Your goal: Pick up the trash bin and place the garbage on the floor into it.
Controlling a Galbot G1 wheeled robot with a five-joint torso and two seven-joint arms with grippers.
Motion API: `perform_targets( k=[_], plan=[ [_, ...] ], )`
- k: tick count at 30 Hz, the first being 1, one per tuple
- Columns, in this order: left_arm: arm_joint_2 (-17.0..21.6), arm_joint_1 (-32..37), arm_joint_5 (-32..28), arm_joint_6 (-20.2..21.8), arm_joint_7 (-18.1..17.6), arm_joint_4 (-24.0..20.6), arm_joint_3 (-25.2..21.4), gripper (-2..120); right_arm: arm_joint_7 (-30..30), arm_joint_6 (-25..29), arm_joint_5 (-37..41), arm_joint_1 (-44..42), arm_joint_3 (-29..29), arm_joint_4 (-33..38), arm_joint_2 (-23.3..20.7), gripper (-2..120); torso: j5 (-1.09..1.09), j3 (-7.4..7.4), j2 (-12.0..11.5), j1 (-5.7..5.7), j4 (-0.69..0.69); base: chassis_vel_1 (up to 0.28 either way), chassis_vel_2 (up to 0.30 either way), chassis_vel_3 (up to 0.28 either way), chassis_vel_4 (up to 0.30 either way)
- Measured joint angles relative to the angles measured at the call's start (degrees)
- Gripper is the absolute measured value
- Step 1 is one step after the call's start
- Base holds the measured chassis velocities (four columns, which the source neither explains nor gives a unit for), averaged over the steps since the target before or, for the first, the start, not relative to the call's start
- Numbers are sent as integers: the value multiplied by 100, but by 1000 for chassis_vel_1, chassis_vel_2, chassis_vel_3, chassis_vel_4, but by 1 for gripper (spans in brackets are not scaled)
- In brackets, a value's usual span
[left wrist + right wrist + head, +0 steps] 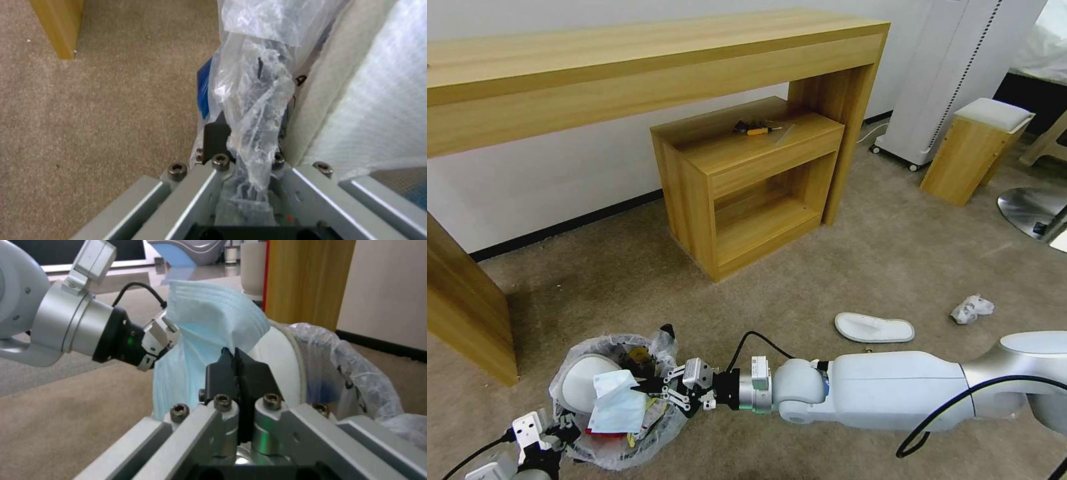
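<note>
The bin (pixel 620 400) sits low at the robot's left front, its crinkly bag (pixel 594 347) spread over the rim. The left gripper (pixel 242 150) is clamped on the bin's rim, bag plastic bunched between its fingers (pixel 217 136); from the head view it sits at the bin's near-left edge. A white slipper (pixel 582 380) stands up inside the bin, with red and yellow scraps under it.

The right arm reaches across from the right, and the right gripper (pixel 238 371) hangs over the bin's mouth, jaws pressed together on a pale blue mask (pixel 209 326). The mask droops from the fingertips against the slipper, above the bin's contents; whether its lower edge touches the litter below is hard to tell.

On the beige carpet (pixel 860 267), 2 pieces lie well apart from the bin: another slipper (pixel 874 328) just beyond the right forearm, and a white wad (pixel 972 309) farther right. A wooden desk (pixel 627 73) and a low shelf unit (pixel 747 180) stand against the wall beyond.
</note>
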Motion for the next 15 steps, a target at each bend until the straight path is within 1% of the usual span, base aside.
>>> perform_targets(
  k=[1,3,4,6,7,10,11,13,14,15],
  plan=[
    [0,0,0,0,0,0,0,0,0,0,0,0,0,0,0,2,0,0,0,0,0,0,0,0,0],
    [-4,10,1,0,0,-1,-3,0,11,-30,4,19,-22,33,12,12,0,0,0,0,0,0,0,0,0],
    [-4,10,1,0,0,-1,-3,0,11,-30,4,19,-22,33,12,12,0,0,0,0,0,0,0,0,0],
    [-14,12,1,-2,0,-1,-16,0,22,-37,5,31,-25,66,18,23,0,0,0,0,0,0,0,0,0],
    [-14,12,1,-2,0,-1,-16,0,22,-37,5,31,-25,66,18,23,0,0,0,0,0,0,0,0,0],
    [-32,29,12,-4,9,0,-17,0,24,-53,-8,25,-4,100,-24,37,0,0,0,0,0,0,0,0,0],
    [-32,29,12,-4,9,0,-17,0,24,-53,-8,25,-4,100,-24,37,0,0,0,0,0,0,0,0,0],
    [-49,32,23,-6,18,0,-13,0,24,-62,-12,-7,51,121,-44,45,0,0,0,0,0,0,0,0,0],
    [-65,37,36,-8,25,0,-1,0,26,-69,-12,-40,130,121,-41,52,0,0,0,0,0,0,0,0,0],
    [-65,37,36,-8,25,0,-1,0,26,-69,-12,-40,130,121,-41,52,0,0,0,0,0,0,0,0,0]
  ],
)
